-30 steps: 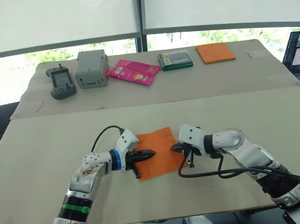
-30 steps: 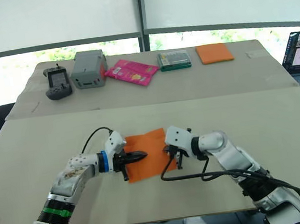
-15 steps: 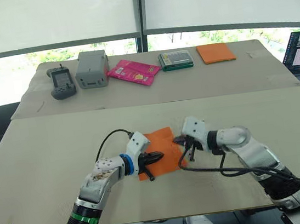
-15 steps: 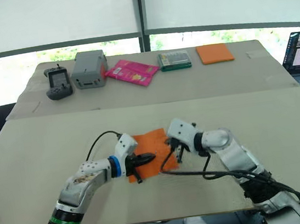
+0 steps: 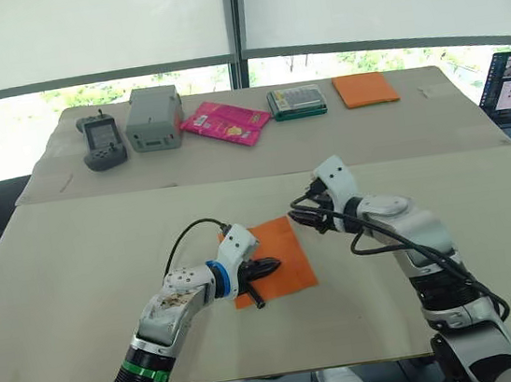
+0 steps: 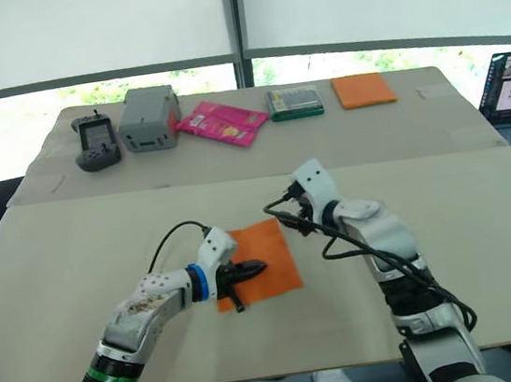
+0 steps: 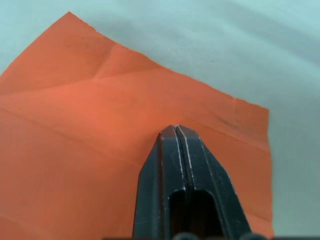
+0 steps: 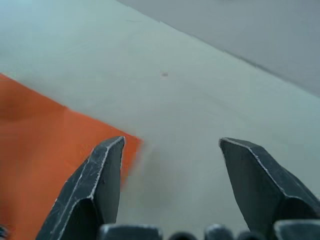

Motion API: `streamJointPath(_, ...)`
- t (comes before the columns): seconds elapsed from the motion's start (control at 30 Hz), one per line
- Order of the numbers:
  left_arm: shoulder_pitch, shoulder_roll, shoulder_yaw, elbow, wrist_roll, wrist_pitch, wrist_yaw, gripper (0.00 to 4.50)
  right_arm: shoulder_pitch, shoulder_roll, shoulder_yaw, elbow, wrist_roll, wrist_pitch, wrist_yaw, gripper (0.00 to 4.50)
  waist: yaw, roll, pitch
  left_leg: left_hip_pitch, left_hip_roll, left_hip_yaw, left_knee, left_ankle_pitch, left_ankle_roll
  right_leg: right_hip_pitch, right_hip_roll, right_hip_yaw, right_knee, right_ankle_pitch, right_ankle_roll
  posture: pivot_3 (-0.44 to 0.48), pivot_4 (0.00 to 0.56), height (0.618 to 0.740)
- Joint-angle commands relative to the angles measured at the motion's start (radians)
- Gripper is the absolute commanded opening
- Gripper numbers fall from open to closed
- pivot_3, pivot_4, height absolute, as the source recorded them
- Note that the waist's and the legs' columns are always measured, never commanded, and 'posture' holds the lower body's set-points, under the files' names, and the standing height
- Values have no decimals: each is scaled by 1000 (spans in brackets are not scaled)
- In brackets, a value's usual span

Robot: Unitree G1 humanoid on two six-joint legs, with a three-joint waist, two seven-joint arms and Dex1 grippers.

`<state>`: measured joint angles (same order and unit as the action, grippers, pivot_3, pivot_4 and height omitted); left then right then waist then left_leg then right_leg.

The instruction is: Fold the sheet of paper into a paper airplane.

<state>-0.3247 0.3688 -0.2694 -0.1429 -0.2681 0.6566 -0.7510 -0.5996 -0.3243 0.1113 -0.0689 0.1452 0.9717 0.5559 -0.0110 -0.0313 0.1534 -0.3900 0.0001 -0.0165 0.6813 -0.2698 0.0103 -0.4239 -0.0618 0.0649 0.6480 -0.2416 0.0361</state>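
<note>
Orange sheet of paper lies under left end effector.

Bright daylight pours through the windows at 12 o'clock, overexposing the outdoors; soft shadows fall on the table; the right wrist view is blurred.

left gripper fingers pressed together, right gripper spread wide
</note>
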Motion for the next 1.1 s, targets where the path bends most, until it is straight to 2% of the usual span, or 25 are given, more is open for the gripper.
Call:
streamJointPath(0.03, 18, 13, -6, -8, 11, 5, 9, 0, -29, -4, -39, 17, 100, 67, 74, 3292, -1, 0, 0, 0, 0, 0, 0, 0, 0, 0, -1, 0, 0, 0, 0, 0, 150, 740)
streamJointPath(0.57, 30, 23, 2, -24, 7, 8, 20, 0, -55, 16, -25, 191, 187, -18, 184, 3292, -8, 0, 0, 2, 0, 1, 0, 0, 0, 1, 0, 0, -1, 0, 0, 0, 150, 740)
streamJointPath(0.9, 30, 27, 2, -20, 5, 5, 21, 0, -49, 10, -32, 165, 246, -37, 232, 3292, -7, 0, 0, 1, 0, 0, 0, 0, 0, 1, 0, 0, -1, 0, 0, 0, 150, 740)
streamJointPath(1.0, 29, 29, 2, -18, 5, 3, 19, 0, -46, 0, -34, 159, 238, -58, 222, 2489, -7, 0, 0, 1, 0, 0, 0, 0, 0, 1, 0, 0, -1, 0, 0, 0, 150, 740)
streamJointPath(1.1, 28, 30, 2, -16, 5, 2, 17, 0, -43, -1, -38, 150, 239, -65, 207, 1423, -7, 0, 0, 1, 0, 0, 0, 0, 0, 1, 0, 0, -1, 0, 0, 0, 150, 740)
